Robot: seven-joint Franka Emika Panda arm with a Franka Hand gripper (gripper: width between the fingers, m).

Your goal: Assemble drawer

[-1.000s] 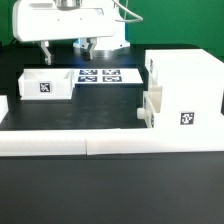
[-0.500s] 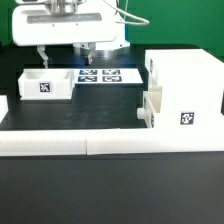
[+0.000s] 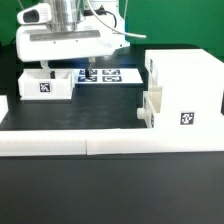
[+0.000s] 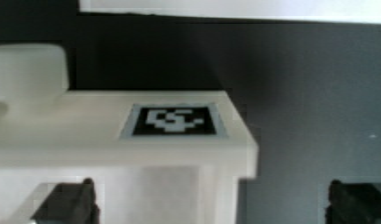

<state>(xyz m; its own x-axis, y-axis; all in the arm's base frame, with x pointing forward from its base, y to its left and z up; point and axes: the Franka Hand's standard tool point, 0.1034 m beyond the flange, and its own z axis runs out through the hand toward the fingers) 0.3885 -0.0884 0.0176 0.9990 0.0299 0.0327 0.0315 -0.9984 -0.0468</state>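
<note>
**A:** What takes up the most room?

**B:** The black table [image 3: 60, 115]. On it, the biggest white part is the housing [image 3: 190, 80] of the drawer, standing at about three o'clock in the exterior view. Next comes the long low border rail [image 3: 60, 143], which runs across the front from eight o'clock toward four.

**A:** And the arm?

**B:** It comes down from twelve o'clock. Its gripper [image 3: 67, 68] hangs at about eleven o'clock with the jaws spread wide. In the wrist view, one of the dark fingers [image 4: 62, 200] sits over white plastic and the other over bare table, so a tray wall lies between them. Nothing is gripped. I cannot tell whether either tip touches the plastic.

**A:** Which tray is that?

**B:** The loose tray [image 3: 30, 85]. It sits open-topped on the table at ten o'clock, well apart from the housing. The marker board [image 3: 108, 74] lies flat just beside it on the three o'clock side, partly hidden behind the gripper.

**A:** Is there another tray?

**B:** Yes, a second tray [image 3: 152, 105] sits against the housing's front face, near the centre of the picture. Its knob [image 3: 139, 116] points toward nine o'clock. How deep it sits in the housing I cannot tell.

**A:** What is smallest?

**B:** The square tags. There is one on the housing [image 3: 186, 118], one on the loose tray's front wall, and one filling the middle of the wrist view.
</note>
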